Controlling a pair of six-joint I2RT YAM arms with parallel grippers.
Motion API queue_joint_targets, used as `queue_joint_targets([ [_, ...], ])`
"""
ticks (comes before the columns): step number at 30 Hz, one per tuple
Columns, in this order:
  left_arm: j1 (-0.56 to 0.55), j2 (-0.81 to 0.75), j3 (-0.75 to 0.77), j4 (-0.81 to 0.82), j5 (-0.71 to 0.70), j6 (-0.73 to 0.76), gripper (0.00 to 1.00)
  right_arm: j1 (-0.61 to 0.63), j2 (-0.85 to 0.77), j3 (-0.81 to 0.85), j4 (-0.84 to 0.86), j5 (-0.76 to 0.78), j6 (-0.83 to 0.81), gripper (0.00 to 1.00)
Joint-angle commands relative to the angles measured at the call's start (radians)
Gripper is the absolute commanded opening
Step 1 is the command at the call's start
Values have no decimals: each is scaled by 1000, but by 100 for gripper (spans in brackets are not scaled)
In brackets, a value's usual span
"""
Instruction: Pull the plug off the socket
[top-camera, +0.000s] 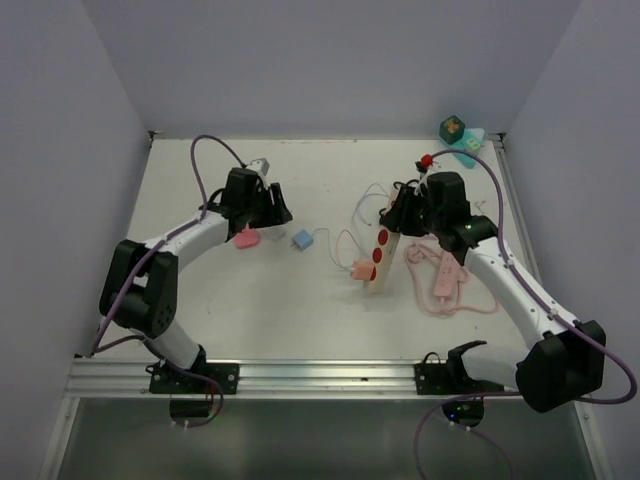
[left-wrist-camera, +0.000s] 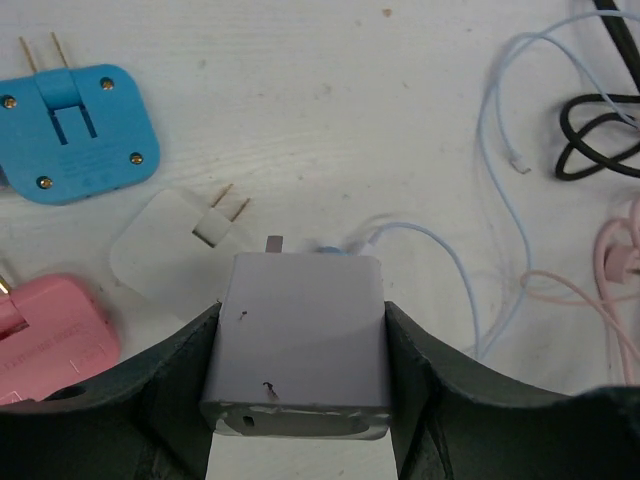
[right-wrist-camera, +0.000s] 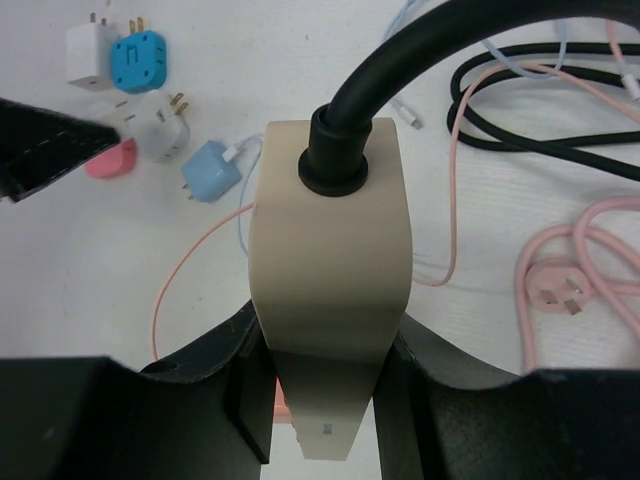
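Left gripper (left-wrist-camera: 300, 318), clamped on the lilac plug (left-wrist-camera: 300, 350) well apart from the beige power strip (right-wrist-camera: 330, 240), should lower it gently while right gripper (right-wrist-camera: 325, 325) clasps that strip.
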Motion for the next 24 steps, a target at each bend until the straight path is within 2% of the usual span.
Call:
queue_joint_targets([
  [1, 64, 86, 28, 133, 75, -74, 18, 1, -50, -28, 91, -103, 104, 0],
  [5, 95, 178, 70, 140, 123, -91, 22, 1, -49, -42, 105, -127, 124, 0],
  [8, 108, 208, 68, 140, 131, -102, 31, 1, -39, -49, 110, -136, 127, 0],
  [9, 109, 203, 51, 177, 131, -103, 41, 1, -42, -54, 114, -136, 127, 0],
  [11, 112, 192, 36, 188, 113, -100, 53, 1, -41, -61, 125, -137, 127, 0],
  [12, 114, 177, 22, 188, 103, -91, 63, 1, -38, -63, 128, -139, 124, 0],
  [15, 114, 146, 2, 180, 85, -68, 71, 1, -24, -69, 139, -150, 127, 0],
  [18, 115, 110, -22, 179, 79, -51, 76, 1, -6, -66, 151, -162, 128, 0],
  [24, 114, -2, -47, 125, 85, 7, 78, 1, 23, -42, 153, -170, 127, 0],
])
